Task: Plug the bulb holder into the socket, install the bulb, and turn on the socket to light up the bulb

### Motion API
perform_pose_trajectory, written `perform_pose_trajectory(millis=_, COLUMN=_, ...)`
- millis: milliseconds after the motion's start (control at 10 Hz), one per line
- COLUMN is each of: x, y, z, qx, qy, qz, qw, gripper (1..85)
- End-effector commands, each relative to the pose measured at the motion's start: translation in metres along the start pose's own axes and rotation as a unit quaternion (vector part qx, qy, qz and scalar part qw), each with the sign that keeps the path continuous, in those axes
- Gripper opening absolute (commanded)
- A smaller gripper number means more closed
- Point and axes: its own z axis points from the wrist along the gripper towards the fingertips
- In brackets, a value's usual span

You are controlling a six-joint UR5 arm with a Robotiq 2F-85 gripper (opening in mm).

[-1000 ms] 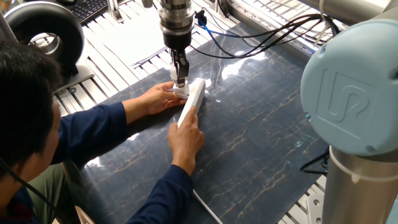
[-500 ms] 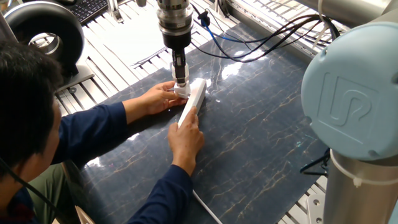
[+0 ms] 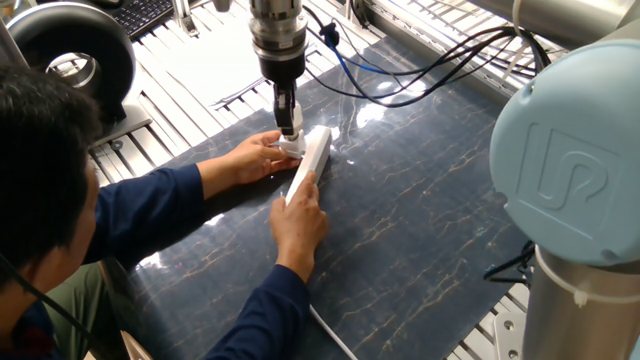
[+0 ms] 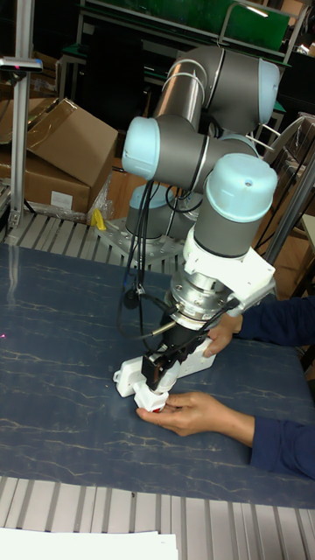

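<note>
The socket (image 3: 311, 158) is a long white strip lying on the dark marbled table, also visible as the socket (image 4: 131, 376) in the tall fixed view. A person's right hand (image 3: 299, 218) presses on its near end. The small white bulb holder (image 3: 290, 147) sits against the strip's left side, and its reddish opening shows on the bulb holder (image 4: 150, 403). My gripper (image 3: 288, 128) points straight down with its fingers around the white bulb in the holder. The person's left hand (image 3: 254, 156) cups the holder from the left. The bulb shows between my gripper's fingers.
The person leans in from the left, both arms over the table's near-left part. The socket's white cable (image 3: 330, 335) runs off the front edge. Black and blue cables (image 3: 420, 70) trail over the back of the table. A black round device (image 3: 75, 55) stands at the back left.
My gripper has shifted very slightly and its wrist has turned a little. The hands, the socket and the holder stay where they were.
</note>
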Motion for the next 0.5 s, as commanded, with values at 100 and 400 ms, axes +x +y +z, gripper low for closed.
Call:
perform_pose_trajectory(millis=100, x=-0.0076, y=0.0010, z=-0.0019, qx=-0.014, qy=-0.020, qz=0.090, qw=0.9956, gripper=1.7)
perform_pose_trajectory(millis=400, x=-0.0088, y=0.0042, z=-0.0009, qx=-0.035, qy=-0.031, qz=0.167, qw=0.9848, gripper=1.7)
